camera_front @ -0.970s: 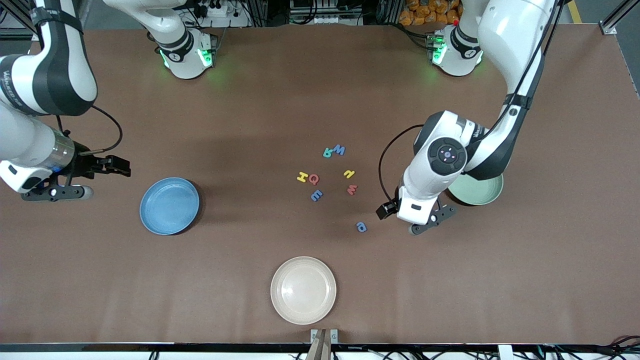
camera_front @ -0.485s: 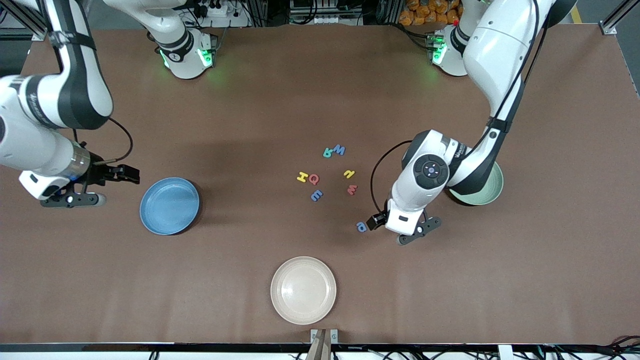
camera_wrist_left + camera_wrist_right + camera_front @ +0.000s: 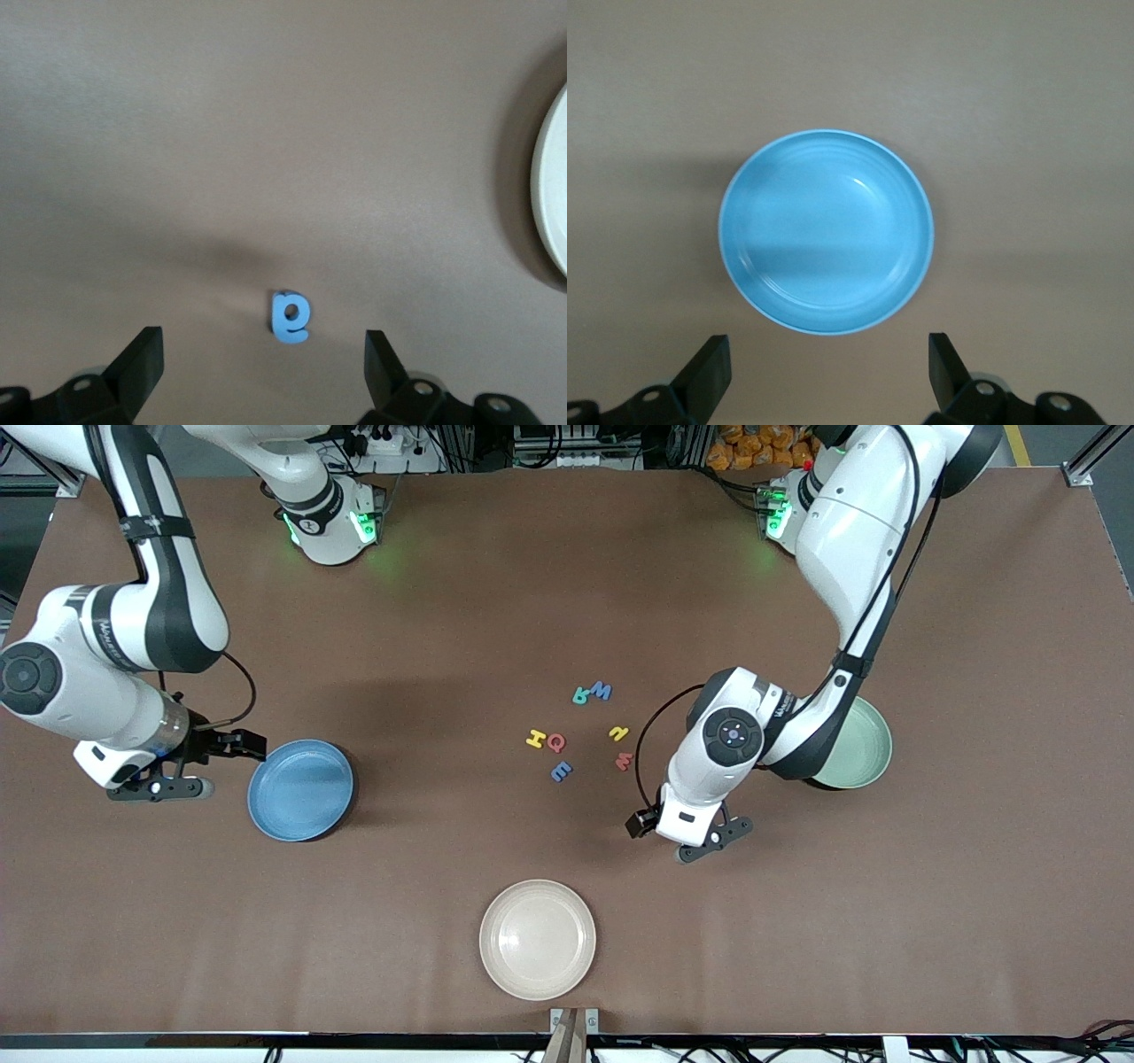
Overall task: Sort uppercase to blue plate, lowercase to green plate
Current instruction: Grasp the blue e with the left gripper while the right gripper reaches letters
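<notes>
Left arm hides part of green plate point(image 3: 864, 744); cream plate point(image 3: 551, 204) cut off at left wrist view's edge.

Even overhead light, front view sharp; soft shadows pool under both arms. Green LED glow at bases, 12 o'clock. Mild glare on cream plate point(image 3: 538, 939). Wrist views softer, w/ a shadow band across blue plate point(image 3: 826, 232).

Bare table point(image 3: 461, 646) is seen between the blue plate point(image 3: 300, 790) and the letter cluster point(image 3: 580, 731). The blue letter point(image 3: 290, 318) lies alone, with open room all round it.
</notes>
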`<state>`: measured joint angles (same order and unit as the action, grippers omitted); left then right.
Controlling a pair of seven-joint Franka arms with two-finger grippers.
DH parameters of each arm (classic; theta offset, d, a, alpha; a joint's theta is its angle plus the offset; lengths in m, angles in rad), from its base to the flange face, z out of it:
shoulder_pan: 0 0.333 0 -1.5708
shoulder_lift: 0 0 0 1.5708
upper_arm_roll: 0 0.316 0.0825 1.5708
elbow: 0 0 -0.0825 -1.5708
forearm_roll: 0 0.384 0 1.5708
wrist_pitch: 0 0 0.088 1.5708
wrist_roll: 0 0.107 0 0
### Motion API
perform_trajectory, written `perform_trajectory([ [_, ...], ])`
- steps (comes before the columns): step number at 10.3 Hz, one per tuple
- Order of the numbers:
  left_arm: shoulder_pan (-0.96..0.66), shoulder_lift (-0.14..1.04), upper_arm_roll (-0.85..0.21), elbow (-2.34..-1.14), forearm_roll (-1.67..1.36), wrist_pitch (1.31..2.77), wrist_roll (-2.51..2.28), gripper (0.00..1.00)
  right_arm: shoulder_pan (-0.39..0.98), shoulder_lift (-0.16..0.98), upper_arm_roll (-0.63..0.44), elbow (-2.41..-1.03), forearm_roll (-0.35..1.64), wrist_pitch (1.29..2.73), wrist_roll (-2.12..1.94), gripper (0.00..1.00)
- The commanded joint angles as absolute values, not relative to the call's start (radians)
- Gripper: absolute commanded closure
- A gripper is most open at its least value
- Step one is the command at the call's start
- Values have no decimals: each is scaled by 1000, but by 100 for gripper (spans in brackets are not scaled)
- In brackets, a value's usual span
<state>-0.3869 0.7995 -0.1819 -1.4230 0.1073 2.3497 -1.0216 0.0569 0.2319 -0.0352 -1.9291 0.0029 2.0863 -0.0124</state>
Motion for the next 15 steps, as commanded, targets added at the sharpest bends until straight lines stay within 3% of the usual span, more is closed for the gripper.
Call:
perform_trajectory([
  [1,-434,871,-141,-1338,137,2350,-1068,0,81,259,26,-1927,0,2134,128,1],
  [8,-499,946,-87,-1304,135,2384,-1092,0,181,327,115,-1924,-3,2213,435,2],
  [9,-499,948,-87,-1304,135,2385,-1092,5,216,333,117,-1924,-2,2230,486,2],
  [12,-502,950,-87,-1304,135,2387,-1098,37,279,362,173,-1916,-5,2261,674,2],
  [15,-502,950,-87,-1304,133,2391,-1112,45,385,429,195,-1905,-12,2357,869,2],
])
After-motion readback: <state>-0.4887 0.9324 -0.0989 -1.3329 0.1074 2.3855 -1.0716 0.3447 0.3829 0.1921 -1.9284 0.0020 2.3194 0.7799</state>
